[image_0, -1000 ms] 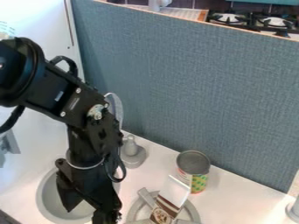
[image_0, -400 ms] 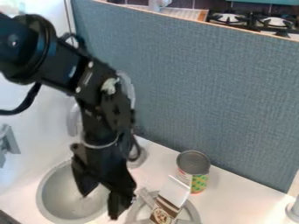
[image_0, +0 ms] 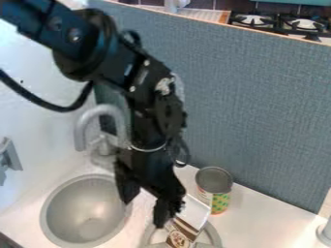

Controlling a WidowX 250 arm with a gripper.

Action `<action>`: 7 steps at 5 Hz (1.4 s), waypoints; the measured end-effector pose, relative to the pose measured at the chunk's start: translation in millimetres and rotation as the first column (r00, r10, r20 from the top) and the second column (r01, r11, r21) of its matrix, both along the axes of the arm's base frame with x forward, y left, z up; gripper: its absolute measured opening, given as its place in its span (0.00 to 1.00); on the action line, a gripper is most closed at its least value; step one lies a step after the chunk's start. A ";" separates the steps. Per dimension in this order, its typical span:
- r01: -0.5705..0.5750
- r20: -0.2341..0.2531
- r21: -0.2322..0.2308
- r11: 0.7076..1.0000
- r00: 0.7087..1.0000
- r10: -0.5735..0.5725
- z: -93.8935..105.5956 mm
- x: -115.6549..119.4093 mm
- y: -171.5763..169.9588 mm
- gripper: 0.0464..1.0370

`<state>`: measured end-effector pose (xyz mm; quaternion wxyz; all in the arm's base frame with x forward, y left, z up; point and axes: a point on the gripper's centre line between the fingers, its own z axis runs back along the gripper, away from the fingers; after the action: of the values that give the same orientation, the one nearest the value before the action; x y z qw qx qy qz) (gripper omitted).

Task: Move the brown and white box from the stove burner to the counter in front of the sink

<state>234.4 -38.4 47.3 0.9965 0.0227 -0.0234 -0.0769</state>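
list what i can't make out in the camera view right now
All in the camera view:
- Part of the carton: hidden behind the gripper; whether they touch is unclear.
- Carton's lower end: cut off by the bottom edge.
- Round grey fixture: mostly covered by the carton, cut off at the bottom.
- Small print on the can: too small and blurred.
- Pale object: cut off by the right edge.

From where I stand: one fixed camera, mounted above the gripper [image_0: 167, 213], aimed down at a slant. Mid-close range. Faces the panel [image_0: 226, 97] behind the gripper; takes in the sink [image_0: 85, 210] beside it, stove [image_0: 281, 23] far beyond.
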 end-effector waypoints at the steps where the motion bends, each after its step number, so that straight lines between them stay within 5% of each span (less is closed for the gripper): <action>1: 0.019 0.000 0.021 1.000 1.000 -0.019 -7.7 9.1 -11.9 0.96; 7: -0.015 -0.052 0.124 0.992 0.998 0.021 -44.8 60.2 -37.5 0.96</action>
<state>294.6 -75.9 2.5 0.9941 0.0825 0.0081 -0.0699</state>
